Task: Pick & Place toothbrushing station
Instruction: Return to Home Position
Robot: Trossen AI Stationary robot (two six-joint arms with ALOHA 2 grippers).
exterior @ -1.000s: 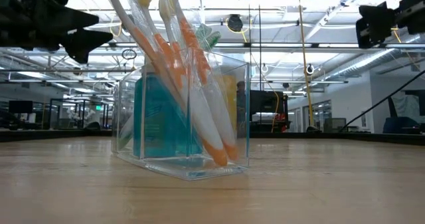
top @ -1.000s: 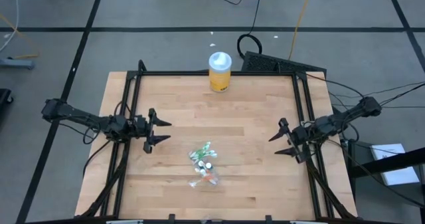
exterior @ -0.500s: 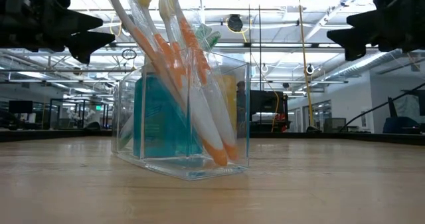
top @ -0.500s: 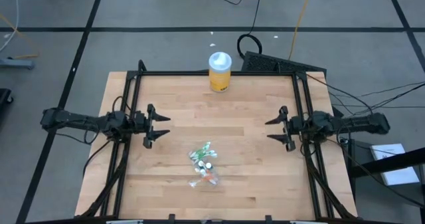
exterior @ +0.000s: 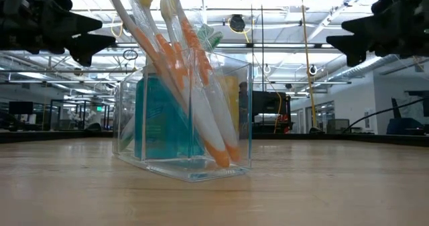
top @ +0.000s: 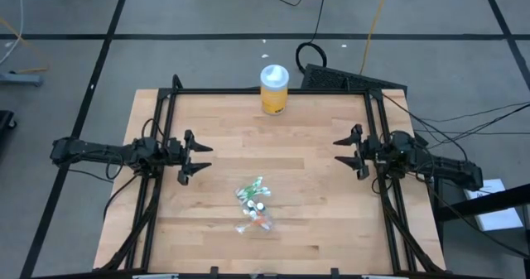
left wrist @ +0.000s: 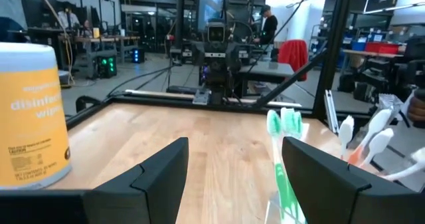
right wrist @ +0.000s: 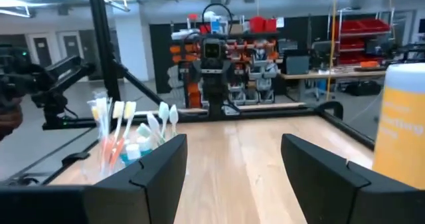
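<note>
The toothbrushing station (top: 254,205) is a small clear plastic container standing on its base on the wooden table, near the front middle. It holds several toothbrushes (exterior: 194,98) and a teal tube (exterior: 157,122). It also shows in the right wrist view (right wrist: 133,144); the left wrist view catches its brush heads (left wrist: 285,127). My left gripper (top: 197,158) hovers open at the table's left side, pointing right. My right gripper (top: 344,152) hovers open at the right side, pointing left. Both are well away from the station.
A yellow-orange jar with a white lid (top: 274,89) stands at the table's far edge, middle. A black frame (top: 265,93) runs around the table top. Bare wood (top: 281,155) lies between the two grippers.
My right gripper has swung toward the table's far edge and sunk a little, turning until it points left across the table. My left gripper has swung slightly toward the far edge, then kept still. The station has not moved.
</note>
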